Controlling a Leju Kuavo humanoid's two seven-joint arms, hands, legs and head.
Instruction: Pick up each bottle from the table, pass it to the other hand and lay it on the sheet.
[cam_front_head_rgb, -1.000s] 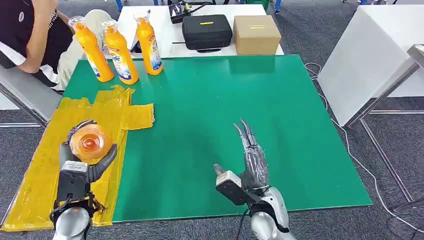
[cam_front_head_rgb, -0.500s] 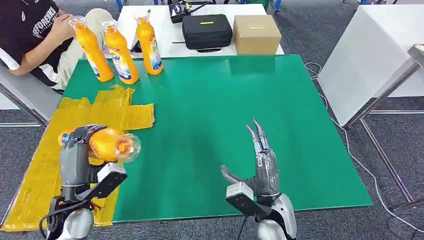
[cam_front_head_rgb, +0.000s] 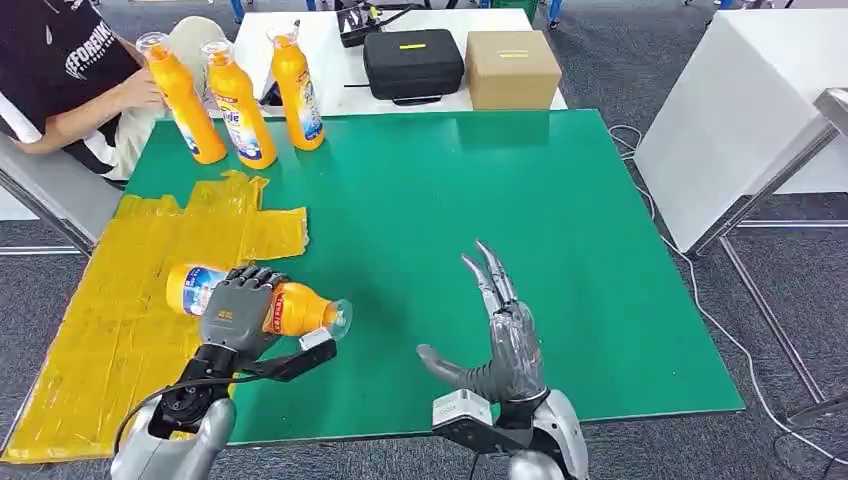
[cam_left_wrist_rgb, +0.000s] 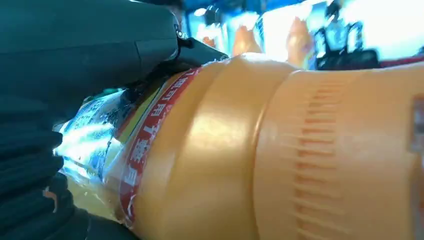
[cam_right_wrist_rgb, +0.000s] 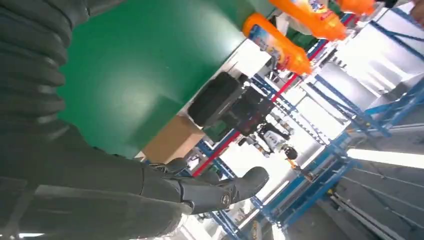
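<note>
Orange bottle (cam_front_head_rgb: 262, 306) lies sideways, cap toward right hand (cam_front_head_rgb: 505, 345).

Bottle (cam_front_head_rgb: 290, 307) in left hand (cam_front_head_rgb: 235, 312), now tipped sideways.

You've got one orange bottle (cam_front_head_rgb: 290, 308) lying on its side in the left hand (cam_front_head_rgb: 235, 312), its clear cap pointing toward the table's middle and its blue-and-white labelled base over the yellow sheet (cam_front_head_rgb: 120, 310). Three more orange bottles (cam_front_head_rgb: 240, 100) stand upright in a row at the table's far left corner, each with a clear cap and a blue label. The crinkled sheet lies along the table's left edge.
</note>
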